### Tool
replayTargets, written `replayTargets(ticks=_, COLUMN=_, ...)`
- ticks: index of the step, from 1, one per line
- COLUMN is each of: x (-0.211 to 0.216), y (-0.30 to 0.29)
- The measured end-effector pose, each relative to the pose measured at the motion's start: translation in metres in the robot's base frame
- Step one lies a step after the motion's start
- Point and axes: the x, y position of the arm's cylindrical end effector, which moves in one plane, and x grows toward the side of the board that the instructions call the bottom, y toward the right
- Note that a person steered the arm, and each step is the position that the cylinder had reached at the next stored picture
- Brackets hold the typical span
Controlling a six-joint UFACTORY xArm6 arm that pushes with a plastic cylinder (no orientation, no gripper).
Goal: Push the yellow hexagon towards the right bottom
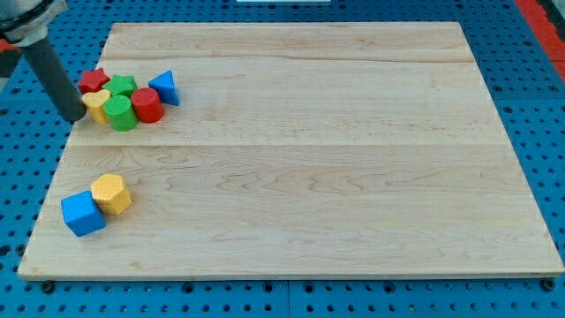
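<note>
Tip (pixel 74 116) at upper-left cluster; yellow hexagon (pixel 111 193) touches blue cube (pixel 83 214).

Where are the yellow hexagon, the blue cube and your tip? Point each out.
yellow hexagon (pixel 111 193): camera view, its top face.
blue cube (pixel 82 213): camera view, its top face, touching the hexagon.
my tip (pixel 76 116): camera view, rod's very end, beside the upper cluster.

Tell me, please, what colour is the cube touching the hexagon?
Blue cube, beside the yellow hexagon, in the camera view.
</note>
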Motion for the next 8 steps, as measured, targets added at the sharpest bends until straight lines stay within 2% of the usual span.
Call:
replayTargets(ticks=2, x=0.052, y=-0.028)
replayTargets(ticks=4, x=0.136, y=-0.003)
replayTargets(ticks=5, x=0.133, y=0.047)
replayTargets(ticks=6, x=0.109, y=0.078)
replayTargets(ticks=7, x=0.099, y=0.087)
replayTargets(ticks=8, x=0.123, y=0.089)
